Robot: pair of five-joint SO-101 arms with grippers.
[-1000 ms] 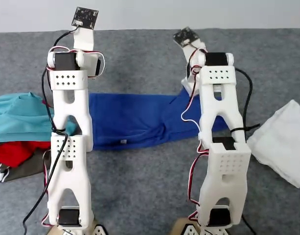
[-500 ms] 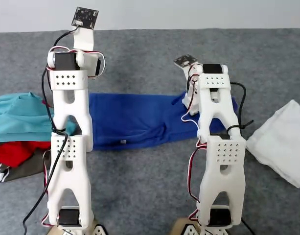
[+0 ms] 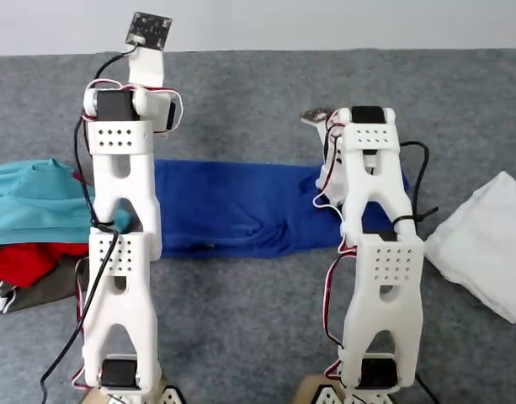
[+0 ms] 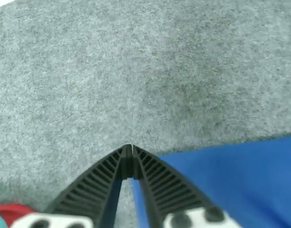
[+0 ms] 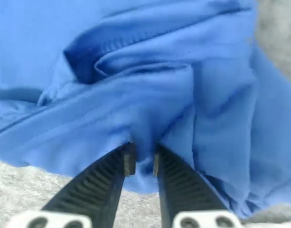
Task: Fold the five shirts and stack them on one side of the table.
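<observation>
Well, the blue shirt (image 3: 232, 206) lies spread across the middle of the bench (image 3: 241, 328), its long axis running left to right, both ends tucked under the arms. The right fingers (image 5: 107, 183) are clamped on a bunched fold near its right end. The left fingers (image 4: 107, 178) are pressed together on nothing, just off the shirt's far left corner over bare bench; the cloth lies to their right and nearer. I'd judge they must open and shift that way to take the corner. A teal shirt (image 3: 30, 202) and a red shirt (image 3: 22, 259) are heaped at the left, with a white shirt (image 3: 485, 244) well apart at the right.
</observation>
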